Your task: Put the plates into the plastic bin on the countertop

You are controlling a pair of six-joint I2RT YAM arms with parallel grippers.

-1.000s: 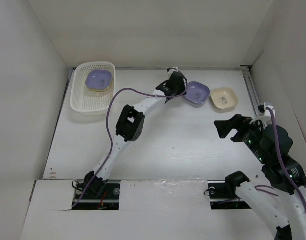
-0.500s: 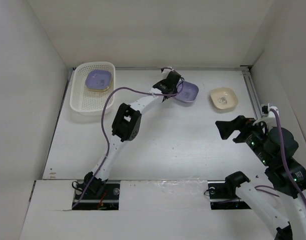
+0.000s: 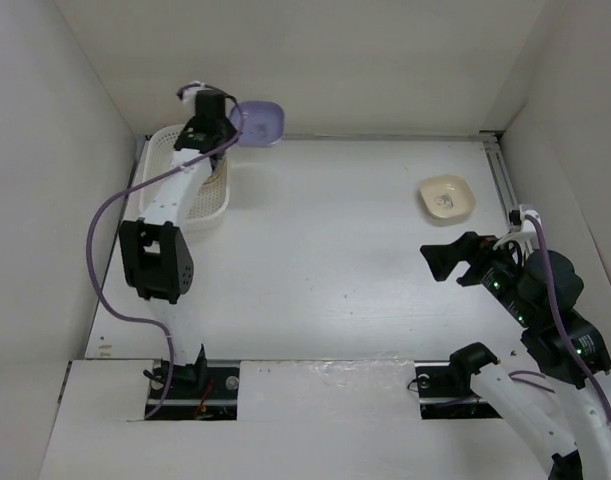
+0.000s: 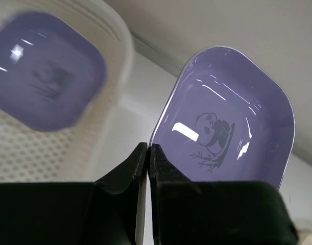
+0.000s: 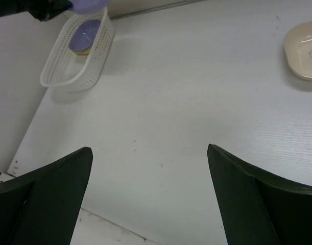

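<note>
Now we have swung the lavender plate (image 4: 227, 127) from the middle of the countertop (image 3: 335, 250) up beside the far right corner of the plastic bin (image 3: 153, 205), where a second lavender plate (image 4: 43, 81) already lies. We judge that lowering and release come next, and the cream plate (image 3: 446, 197) lies well apart on the right. Our left gripper (image 4: 148, 153) pinches the plate's rim with its arm (image 3: 175, 190) stretched far back-left, while our right gripper (image 5: 149, 149) hangs spread and empty.

Left pincer (image 3: 231, 124) has carried the lavender plate (image 3: 258, 121) across to the bin (image 3: 213, 205)
</note>
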